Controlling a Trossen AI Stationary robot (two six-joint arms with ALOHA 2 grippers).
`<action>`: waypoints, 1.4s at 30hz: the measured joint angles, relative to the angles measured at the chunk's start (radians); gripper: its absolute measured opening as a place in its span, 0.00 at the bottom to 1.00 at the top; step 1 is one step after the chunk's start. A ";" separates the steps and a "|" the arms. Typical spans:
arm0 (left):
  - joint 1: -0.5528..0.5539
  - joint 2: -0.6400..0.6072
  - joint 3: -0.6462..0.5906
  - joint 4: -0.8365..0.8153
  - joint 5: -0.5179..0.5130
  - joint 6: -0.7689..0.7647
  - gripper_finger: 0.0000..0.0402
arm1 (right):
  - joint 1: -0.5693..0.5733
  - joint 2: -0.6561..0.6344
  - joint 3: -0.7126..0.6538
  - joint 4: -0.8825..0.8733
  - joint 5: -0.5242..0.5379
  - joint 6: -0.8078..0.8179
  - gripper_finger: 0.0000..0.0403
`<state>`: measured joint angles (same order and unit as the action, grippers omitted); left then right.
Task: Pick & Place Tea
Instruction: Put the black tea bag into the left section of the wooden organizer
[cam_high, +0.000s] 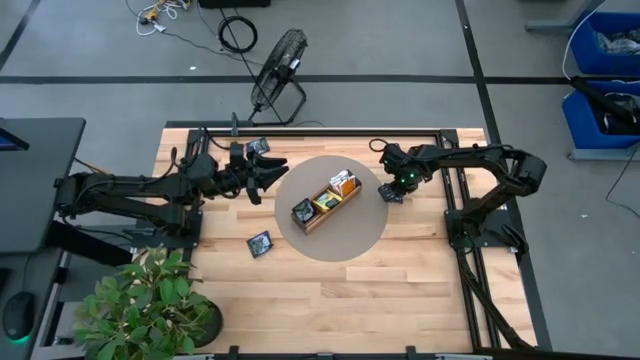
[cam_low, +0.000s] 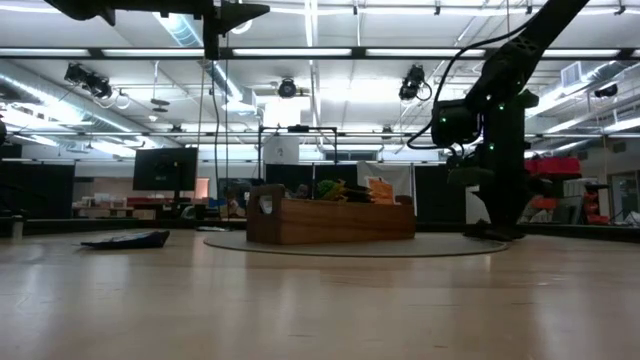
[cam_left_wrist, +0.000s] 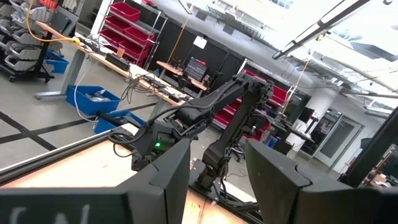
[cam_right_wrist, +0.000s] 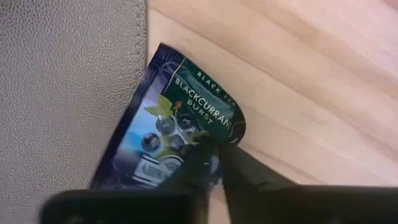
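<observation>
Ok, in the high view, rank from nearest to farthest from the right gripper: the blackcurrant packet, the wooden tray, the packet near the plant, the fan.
1. Blackcurrant packet, at the right gripper.
2. Wooden tray, mat centre, toward the left arm.
3. Packet near the plant.
4. Fan beyond the table's far edge.

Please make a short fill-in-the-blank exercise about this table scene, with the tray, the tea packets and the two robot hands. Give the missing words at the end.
1. The right hand pinches a dark navy packet labelled ____ Burst.
2. The wooden tray stands on a round ____ mat.
3. The tray has ____ compartments.
4. The left hand hovers beside the mat, holding ____.

Missing words: Blackcurrant; grey; three; nothing
</observation>
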<state>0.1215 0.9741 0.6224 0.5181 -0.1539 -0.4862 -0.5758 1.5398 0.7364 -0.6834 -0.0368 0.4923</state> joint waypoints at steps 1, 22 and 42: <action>0.000 0.000 0.000 -0.001 0.000 0.000 0.40 | 0.000 0.000 0.000 -0.001 0.001 0.000 0.06; 0.000 0.000 0.000 -0.116 0.011 -0.186 0.40 | 0.171 -0.340 -0.001 -0.097 0.106 -0.018 0.00; 0.048 0.108 0.001 -0.139 0.212 -0.607 0.40 | 0.531 -0.394 0.184 -0.006 0.291 0.072 0.00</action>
<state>0.1697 1.0825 0.6238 0.3787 0.0581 -1.0936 -0.0450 1.1454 0.9204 -0.6894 0.2546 0.5640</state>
